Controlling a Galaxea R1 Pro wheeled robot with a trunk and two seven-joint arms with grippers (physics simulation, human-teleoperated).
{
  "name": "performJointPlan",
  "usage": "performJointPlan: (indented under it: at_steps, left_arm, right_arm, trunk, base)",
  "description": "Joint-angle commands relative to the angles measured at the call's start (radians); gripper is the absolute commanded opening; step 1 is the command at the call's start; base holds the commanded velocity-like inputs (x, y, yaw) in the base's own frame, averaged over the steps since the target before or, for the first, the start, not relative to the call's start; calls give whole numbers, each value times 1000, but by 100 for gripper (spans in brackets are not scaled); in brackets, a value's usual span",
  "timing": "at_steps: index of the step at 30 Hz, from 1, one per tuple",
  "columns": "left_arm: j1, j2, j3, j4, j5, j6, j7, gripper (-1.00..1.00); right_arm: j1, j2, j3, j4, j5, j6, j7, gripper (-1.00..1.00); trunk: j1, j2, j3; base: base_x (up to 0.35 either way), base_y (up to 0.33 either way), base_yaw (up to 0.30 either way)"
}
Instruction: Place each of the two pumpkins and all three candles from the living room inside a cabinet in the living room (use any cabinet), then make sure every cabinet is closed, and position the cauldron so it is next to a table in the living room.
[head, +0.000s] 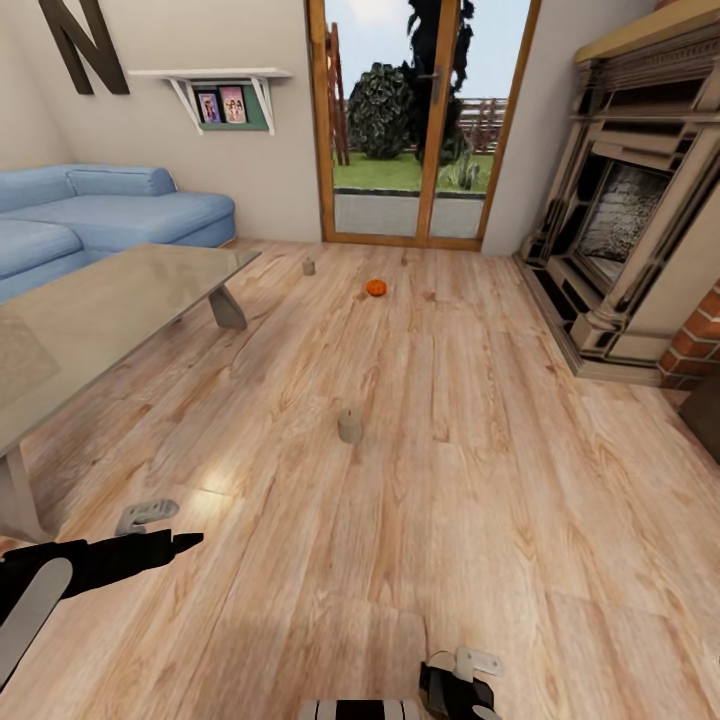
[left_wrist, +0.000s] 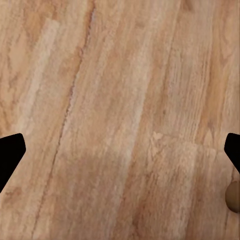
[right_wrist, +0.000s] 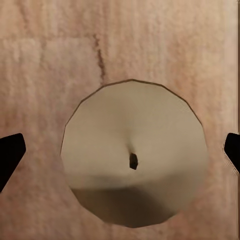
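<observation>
With its fingers spread wide, the right claw (right_wrist: 120, 150) is hovering directly above a stubby candle (right_wrist: 134, 152) standing on the floor (head: 480, 480), likely light, rigid and best pinched across its smooth round sides.

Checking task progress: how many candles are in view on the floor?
3. The near candle stands mid-floor, the far candle beyond the coffee table corner, and the third candle lies directly below the open right gripper. None seems hidden.

One pumpkin (head: 376, 288), three candles (head: 350, 426) (head: 309, 266) (right_wrist: 134, 157), one table (head: 120, 300).
</observation>
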Motion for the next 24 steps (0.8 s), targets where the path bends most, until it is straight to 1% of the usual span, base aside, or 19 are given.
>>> performJointPlan:
  at_steps: [1,15,19,22,24]
  left_arm:
    - [0,-1,1,-1,-1,5,-3,100]
    - [0,2,11,-3,-1,5,-4,100]
    - [0,7,14,-5,-1,8,-4,100]
    - [0,15,17,-7,-1,9,-4,100]
    - [0,23,17,-8,0,10,-5,100]
  right_arm:
    - [-1,0,9,0,-10,-4,-5,100]
    - [-1,0,9,1,-10,-4,-5,100]
    - [-1,0,9,1,-11,-9,-5,100]
    - [-1,0,9,2,-11,-11,-5,100]
    - [-1,0,9,2,-11,-11,-5,100]
  trunk:
    - [0,0,-1]
    - [0,0,-1]
    - [2,-1,-16]
    - [3,-2,-28]
    - [3,-2,-28]
  base:
    - [1,-38,0]
    - [0,-6,0]
    - [0,0,0]
    - [0,0,0]
    - [0,0,0]
